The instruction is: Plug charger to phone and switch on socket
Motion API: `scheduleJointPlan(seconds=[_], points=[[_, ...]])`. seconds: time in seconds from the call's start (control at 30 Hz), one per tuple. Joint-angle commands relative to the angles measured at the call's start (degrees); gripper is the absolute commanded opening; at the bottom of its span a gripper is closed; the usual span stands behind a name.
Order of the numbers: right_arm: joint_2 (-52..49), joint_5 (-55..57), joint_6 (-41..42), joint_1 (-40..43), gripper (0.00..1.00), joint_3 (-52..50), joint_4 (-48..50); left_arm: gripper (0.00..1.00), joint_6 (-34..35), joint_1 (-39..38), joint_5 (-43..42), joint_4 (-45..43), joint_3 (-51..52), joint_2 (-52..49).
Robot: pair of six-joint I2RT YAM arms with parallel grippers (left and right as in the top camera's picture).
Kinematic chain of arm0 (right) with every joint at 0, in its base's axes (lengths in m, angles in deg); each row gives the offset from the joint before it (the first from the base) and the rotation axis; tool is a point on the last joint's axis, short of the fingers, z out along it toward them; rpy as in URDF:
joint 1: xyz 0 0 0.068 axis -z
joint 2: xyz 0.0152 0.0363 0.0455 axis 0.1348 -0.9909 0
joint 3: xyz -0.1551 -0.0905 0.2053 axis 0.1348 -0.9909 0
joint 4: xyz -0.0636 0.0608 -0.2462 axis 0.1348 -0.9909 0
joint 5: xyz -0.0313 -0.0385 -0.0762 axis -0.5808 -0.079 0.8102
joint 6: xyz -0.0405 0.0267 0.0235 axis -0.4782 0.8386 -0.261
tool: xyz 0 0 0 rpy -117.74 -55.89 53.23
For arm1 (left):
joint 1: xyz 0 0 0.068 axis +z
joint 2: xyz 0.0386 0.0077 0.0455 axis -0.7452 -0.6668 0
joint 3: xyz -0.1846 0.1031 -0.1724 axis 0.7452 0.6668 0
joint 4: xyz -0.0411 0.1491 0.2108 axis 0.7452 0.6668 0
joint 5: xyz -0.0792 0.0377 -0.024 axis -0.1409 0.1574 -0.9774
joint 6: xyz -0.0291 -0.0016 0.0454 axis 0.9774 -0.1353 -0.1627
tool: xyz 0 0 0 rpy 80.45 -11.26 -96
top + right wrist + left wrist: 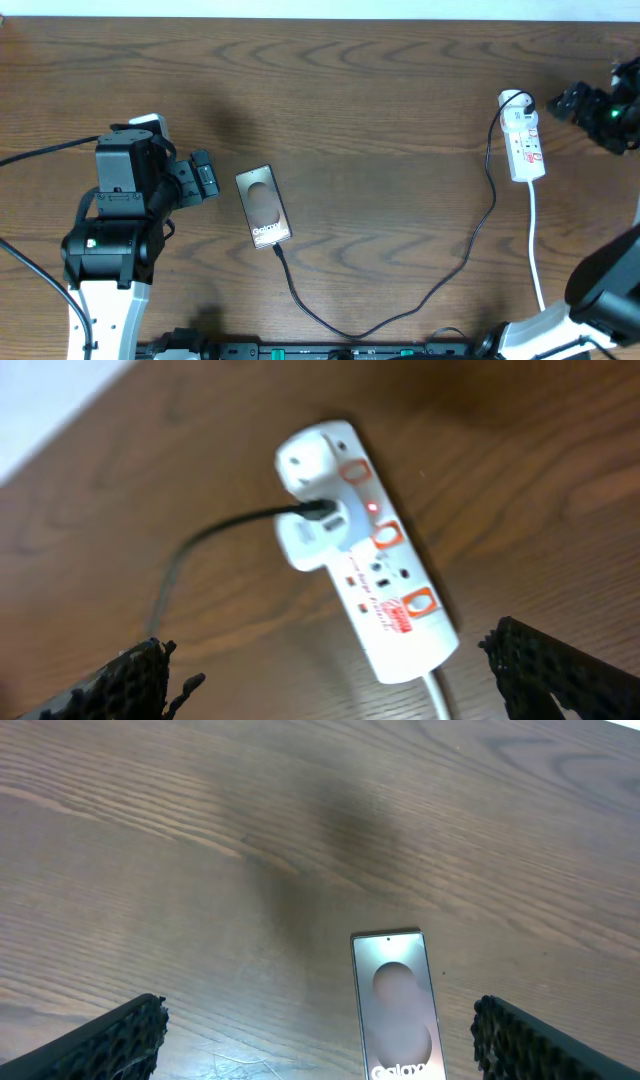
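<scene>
My left gripper (203, 178) hovers beside the phone (263, 207), jaws spread wide; my right gripper (566, 102) angles toward the socket (524, 147), equally splayed.

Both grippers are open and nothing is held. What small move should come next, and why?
Probably ease the left gripper toward the lettered end of the phone. The charger tip meets that end, but the overhead view cannot show whether it is seated. The right gripper hangs open over the socket, so the switch can wait.
</scene>
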Motion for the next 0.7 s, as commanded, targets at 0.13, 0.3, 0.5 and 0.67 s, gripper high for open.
scheduleJointPlan(seconds=[0.13,0.3,0.5,0.67], points=[[1.05,-1.79,2.84,-0.07,0.99,0.81,-0.11,0.98,-1.03,0.31,0.74,0.13,-0.20,-0.02],[1.05,-1.79,2.84,-0.07,0.99,0.81,-0.11,0.98,-1.03,0.31,0.74,0.13,-0.20,-0.02],[1.03,-1.79,2.84,-0.09,0.99,0.81,-0.11,0.98,-1.03,0.31,0.74,0.13,-0.20,-0.02],[1.05,-1.79,2.84,-0.07,0.99,0.83,-0.11,0.98,-1.01,0.31,0.74,0.13,-0.20,-0.02]])
